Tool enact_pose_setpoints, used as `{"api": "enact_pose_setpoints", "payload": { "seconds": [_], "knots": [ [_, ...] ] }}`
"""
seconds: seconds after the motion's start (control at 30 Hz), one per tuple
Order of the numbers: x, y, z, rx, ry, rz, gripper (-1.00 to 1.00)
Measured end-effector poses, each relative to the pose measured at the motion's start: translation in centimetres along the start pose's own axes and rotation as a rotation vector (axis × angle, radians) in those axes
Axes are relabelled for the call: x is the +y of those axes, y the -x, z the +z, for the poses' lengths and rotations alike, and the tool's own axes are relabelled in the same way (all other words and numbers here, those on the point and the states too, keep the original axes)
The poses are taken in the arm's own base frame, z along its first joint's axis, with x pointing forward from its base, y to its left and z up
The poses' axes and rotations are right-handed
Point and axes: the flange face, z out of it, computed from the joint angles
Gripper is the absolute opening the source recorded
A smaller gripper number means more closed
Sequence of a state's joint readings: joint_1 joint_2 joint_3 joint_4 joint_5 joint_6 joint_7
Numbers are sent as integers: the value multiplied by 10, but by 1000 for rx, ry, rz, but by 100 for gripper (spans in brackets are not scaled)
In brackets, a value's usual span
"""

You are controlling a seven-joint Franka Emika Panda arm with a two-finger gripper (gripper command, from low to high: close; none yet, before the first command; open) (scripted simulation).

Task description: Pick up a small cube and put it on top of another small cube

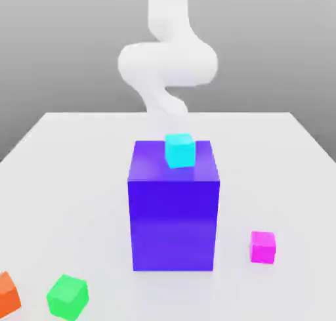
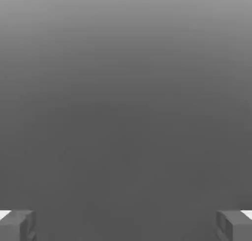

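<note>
A small cyan cube [image 1: 180, 150] rests on top of a big blue block [image 1: 174, 214], near the middle of the block's top. Down on the table, a small magenta cube [image 1: 262, 247] lies to the exterior view's right of the block. A green cube [image 1: 67, 297] and an orange cube [image 1: 8, 295] lie at the front left. My white arm [image 1: 167, 60] rises behind the block. In the hand view my gripper [image 2: 126, 226] is open, its two grey fingertips [image 2: 17, 225] stand far apart and nothing is between them, only plain grey background.
The white table [image 1: 72, 155] spreads around the tall blue block, which stands at its middle between the arm and the front cubes. The orange cube is cut by the picture's left edge.
</note>
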State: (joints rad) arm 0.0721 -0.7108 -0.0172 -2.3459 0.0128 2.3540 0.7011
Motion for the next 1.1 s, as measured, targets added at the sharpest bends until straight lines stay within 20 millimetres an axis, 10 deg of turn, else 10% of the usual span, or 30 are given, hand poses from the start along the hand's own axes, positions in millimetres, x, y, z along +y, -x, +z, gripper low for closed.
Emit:
{"api": "enact_pose_setpoints", "payload": {
  "seconds": [0.27,0.5,0.7,0.9,0.93,1.1],
  "knots": [
    [-13,109,179,-310,31,-438,0],
    [16,245,281,-550,51,-832,0],
    [72,361,328,-739,66,-1187,0],
    [106,396,372,-765,73,-1230,0],
    [111,401,379,-765,72,-1230,-100],
    [111,401,379,-767,73,-1230,-100]
  ]
}}
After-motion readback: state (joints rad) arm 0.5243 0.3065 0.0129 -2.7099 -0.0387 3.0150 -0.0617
